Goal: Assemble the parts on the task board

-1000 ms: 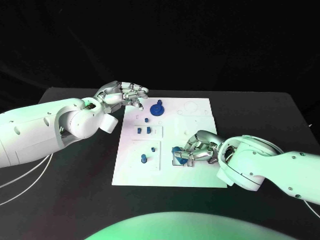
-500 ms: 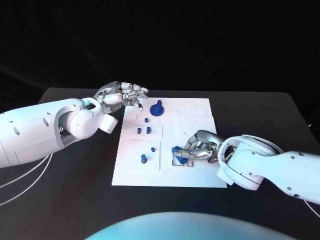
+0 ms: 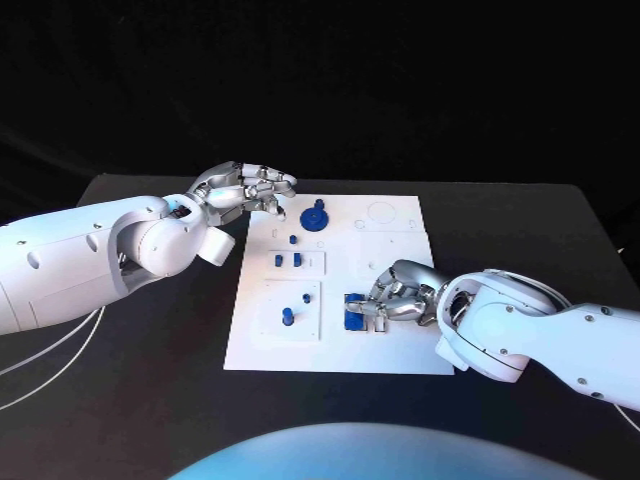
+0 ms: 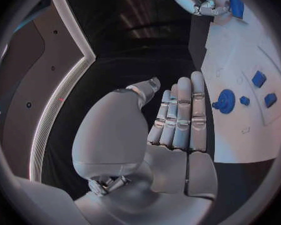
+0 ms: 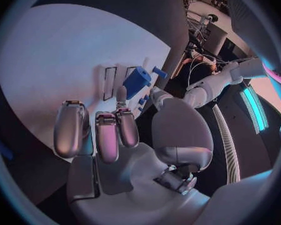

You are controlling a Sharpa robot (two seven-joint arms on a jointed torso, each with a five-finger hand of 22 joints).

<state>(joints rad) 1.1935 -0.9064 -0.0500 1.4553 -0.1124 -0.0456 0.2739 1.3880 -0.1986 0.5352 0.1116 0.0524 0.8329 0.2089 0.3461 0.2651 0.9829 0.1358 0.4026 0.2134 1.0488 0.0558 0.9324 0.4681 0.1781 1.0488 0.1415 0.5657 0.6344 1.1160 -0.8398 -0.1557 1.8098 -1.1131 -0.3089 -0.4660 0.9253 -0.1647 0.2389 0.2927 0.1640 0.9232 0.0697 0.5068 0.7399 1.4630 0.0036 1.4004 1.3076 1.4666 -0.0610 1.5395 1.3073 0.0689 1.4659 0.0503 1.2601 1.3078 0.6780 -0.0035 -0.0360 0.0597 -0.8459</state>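
A white task board (image 3: 392, 350) lies in the middle of a black table (image 3: 551, 220). The robot's right hand (image 3: 388, 305) rests low over the board's near right part and grasps a blue block (image 3: 356, 313) between thumb and fingers. In the right wrist view the block (image 5: 137, 81) sits at the fingertips (image 5: 122, 95), just above the white surface, beside two thin slot outlines. It seems to be held there so it can be lined up with a seat in the board; whether it already touches the board cannot be told.

The left hand (image 3: 244, 190) hovers off the board's far left corner, its fingers curled loosely and holding nothing. In the left wrist view its fingers (image 4: 181, 110) lie side by side, straight and together, empty. It appears to be waiting clear of the work.

Other blue parts are on the board: a round gear (image 3: 314, 219) near the far edge, two small pieces (image 3: 287, 261) in the middle left, and a peg (image 3: 290, 318) nearer the robot.
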